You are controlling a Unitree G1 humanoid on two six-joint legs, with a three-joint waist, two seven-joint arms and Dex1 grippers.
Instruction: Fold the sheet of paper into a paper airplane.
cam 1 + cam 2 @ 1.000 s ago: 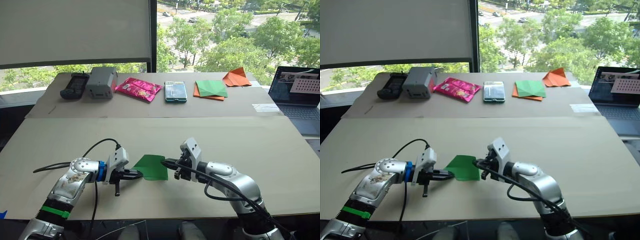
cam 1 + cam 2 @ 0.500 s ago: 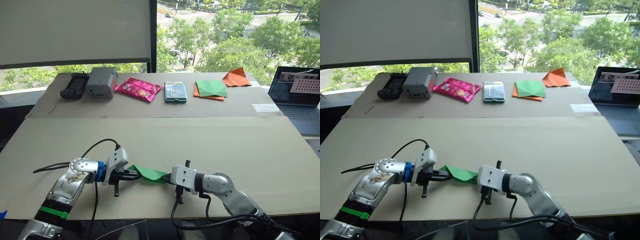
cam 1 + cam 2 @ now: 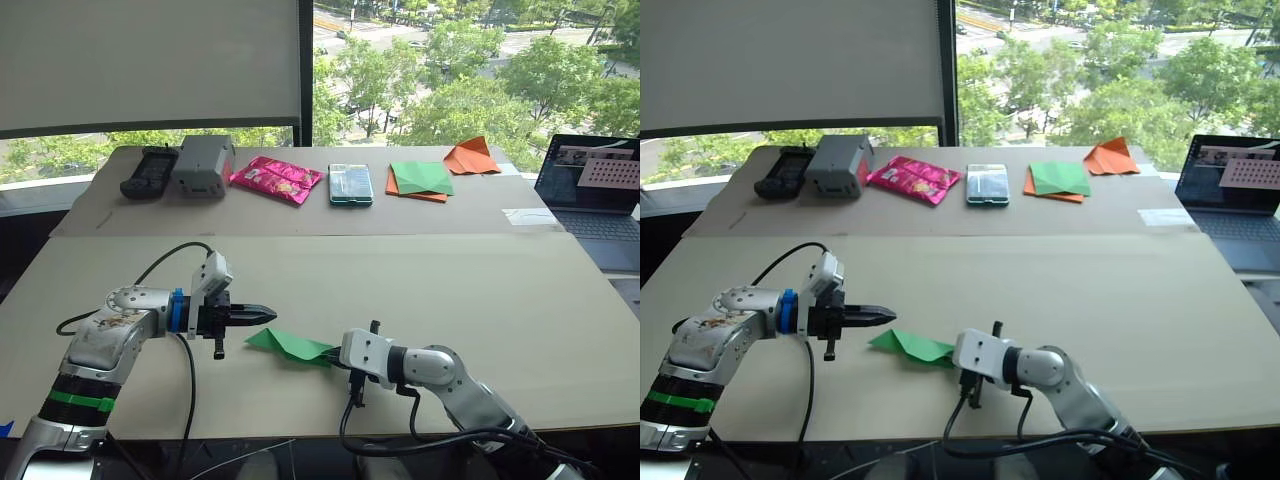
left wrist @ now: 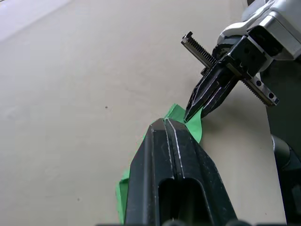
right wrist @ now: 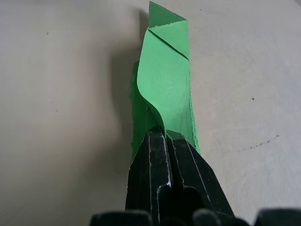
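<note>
Our right gripper [image 3: 333, 357] is pinched tight on one end of the paper [image 3: 288, 345], fingers pressed together with the green sheet caught between them. The paper is folded narrow and lies low on the table [image 3: 480, 290], stretching from the right fingertips toward our left gripper [image 3: 268, 314]. The left fingers are pressed together and hold nothing; their tips hang just above the paper's far end, apart from it.

Bright daylight is pouring in through the wide window [image 3: 450, 70] behind the long beige cardboard-covered table [image 3: 420, 280], leaving the trees outside slightly washed out. The folded bright green sheet of paper [image 5: 164, 89] is casting a soft shadow beside itself, and the close black fingers [image 5: 169, 183] are looking slightly blurred.
</note>
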